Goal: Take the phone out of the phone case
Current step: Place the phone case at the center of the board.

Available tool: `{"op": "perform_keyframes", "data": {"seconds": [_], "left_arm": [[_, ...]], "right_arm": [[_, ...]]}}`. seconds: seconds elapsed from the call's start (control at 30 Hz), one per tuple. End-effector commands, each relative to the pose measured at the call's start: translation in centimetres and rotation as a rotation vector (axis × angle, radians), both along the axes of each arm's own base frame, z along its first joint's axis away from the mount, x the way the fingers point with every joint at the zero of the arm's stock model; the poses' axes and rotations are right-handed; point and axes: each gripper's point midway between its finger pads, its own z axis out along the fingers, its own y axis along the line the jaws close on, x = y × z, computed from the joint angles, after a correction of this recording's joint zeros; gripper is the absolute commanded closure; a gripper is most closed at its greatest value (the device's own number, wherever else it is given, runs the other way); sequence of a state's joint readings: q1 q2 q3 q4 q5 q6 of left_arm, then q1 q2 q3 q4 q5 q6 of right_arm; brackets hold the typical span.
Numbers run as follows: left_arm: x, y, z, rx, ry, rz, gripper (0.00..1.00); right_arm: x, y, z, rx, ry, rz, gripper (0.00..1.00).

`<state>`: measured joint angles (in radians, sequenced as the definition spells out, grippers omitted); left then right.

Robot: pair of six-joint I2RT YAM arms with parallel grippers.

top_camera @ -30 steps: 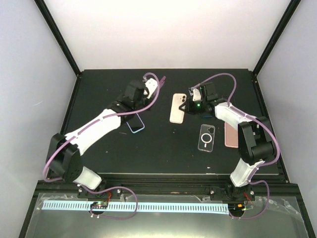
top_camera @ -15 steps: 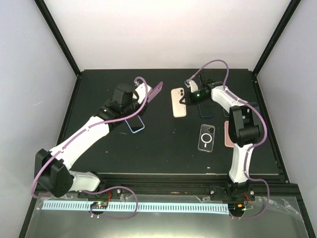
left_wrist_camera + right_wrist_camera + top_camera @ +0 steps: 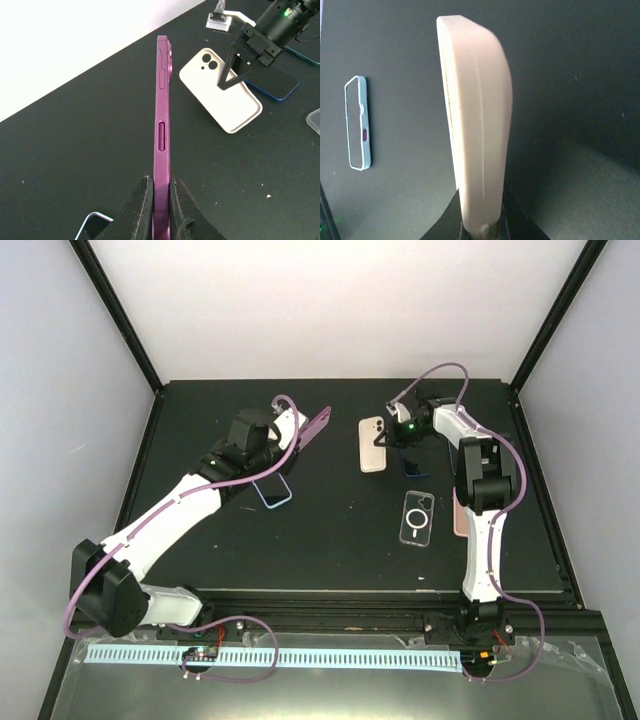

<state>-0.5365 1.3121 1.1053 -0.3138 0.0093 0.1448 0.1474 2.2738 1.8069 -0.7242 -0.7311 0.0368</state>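
A purple phone (image 3: 162, 100) stands edge-on between the fingers of my left gripper (image 3: 161, 182), which is shut on its lower end; from above the phone (image 3: 316, 424) hangs left of centre over the mat. My right gripper (image 3: 480, 222) is shut on the bottom of a cream phone case (image 3: 477, 115), held on edge. The case (image 3: 373, 444) shows its back, with two camera holes (image 3: 209, 62), to the left wrist view. Phone and case are well apart. The case's inner face is hidden.
A light-blue case (image 3: 272, 492) lies under the left arm and also shows in the right wrist view (image 3: 358, 122). A dark blue phone (image 3: 415, 462), a clear case with a ring (image 3: 417, 517) and a pink phone (image 3: 460, 512) lie at the right. Walls enclose the black mat (image 3: 330, 540).
My right gripper has carried the cream case up and to the right, away from the left arm. The left arm drew back to the left early on, keeping the purple phone in its grip.
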Motion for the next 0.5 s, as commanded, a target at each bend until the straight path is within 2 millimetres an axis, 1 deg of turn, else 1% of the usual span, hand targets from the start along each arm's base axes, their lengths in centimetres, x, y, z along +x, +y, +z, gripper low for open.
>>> {"op": "perform_keyframes", "data": {"seconds": [0.0, 0.13, 0.27, 0.37, 0.47], "left_arm": [[0.9, -0.8, 2.1, -0.059, -0.049, -0.013, 0.98], [1.0, -1.0, 1.6, -0.062, -0.037, -0.017, 0.98], [1.1, -1.2, 1.6, -0.074, -0.023, -0.017, 0.98], [1.1, -1.2, 1.5, -0.077, -0.018, -0.019, 0.98], [1.1, -1.3, 1.3, -0.075, -0.016, -0.019, 0.99]], "right_arm": [[-1.8, 0.5, -1.2, 0.081, 0.122, 0.01, 0.99], [-2.9, 0.3, -2.2, 0.086, 0.167, -0.002, 0.99], [-2.5, -0.5, -2.7, 0.072, 0.167, -0.031, 0.99], [-2.0, -1.3, -2.9, 0.057, 0.166, -0.05, 0.93], [-2.2, -1.6, -3.1, 0.053, 0.175, -0.064, 0.86]]}}
